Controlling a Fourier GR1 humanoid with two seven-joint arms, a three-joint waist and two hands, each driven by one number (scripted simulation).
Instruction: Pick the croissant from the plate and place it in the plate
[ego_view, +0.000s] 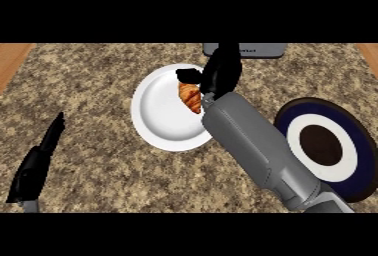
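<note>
We see a speckled brown granite counter (96, 150) with a round white plate (159, 117) near its middle; on the right part of that plate lies a golden-brown croissant (190, 97), its long axis running roughly up and down the view; our right hand (220, 72), black, at the end of a grey forearm that crosses the plate's right rim, sits over the croissant's upper end, its fingers pointing to the far edge and the thumb (187, 76) sticking out to the left, so it looks open, not closed around the croissant's top, though any contact is partly hidden; the croissant lies on the white plate; to the right, well apart, sits a second round plate (358, 150), dark navy with a white ring and a dark brown centre; at the far edge a grey rectangular object (258, 50) is partly hidden behind the hand; our left hand (33, 170) rests at the lower left, fingers straight and held together, holding nothing.
</note>
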